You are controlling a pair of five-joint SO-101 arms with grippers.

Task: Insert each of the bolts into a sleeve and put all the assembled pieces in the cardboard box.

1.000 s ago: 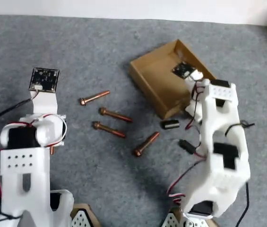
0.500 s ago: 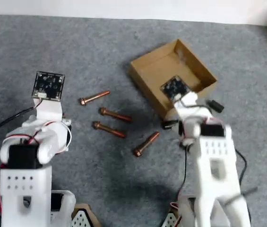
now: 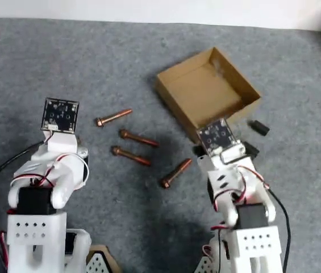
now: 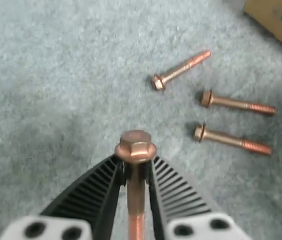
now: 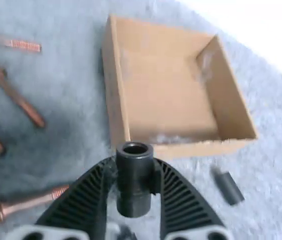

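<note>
I see my left gripper (image 4: 135,162) squeezing a bolt (image 4: 136,200) tight between its two fingers (image 4: 101,187). The bolt's head pokes out just past the finger tips. My right gripper (image 5: 135,167) squeezes a black sleeve (image 5: 134,192) the same way, and its hole end sticks out past the tips. The cardboard box (image 5: 170,95) sits just beyond that sleeve. Four more bolts (image 3: 130,155) lie on the grey carpet (image 3: 120,57) near the box. A loose sleeve (image 3: 258,127) lies just beside the box.
</note>
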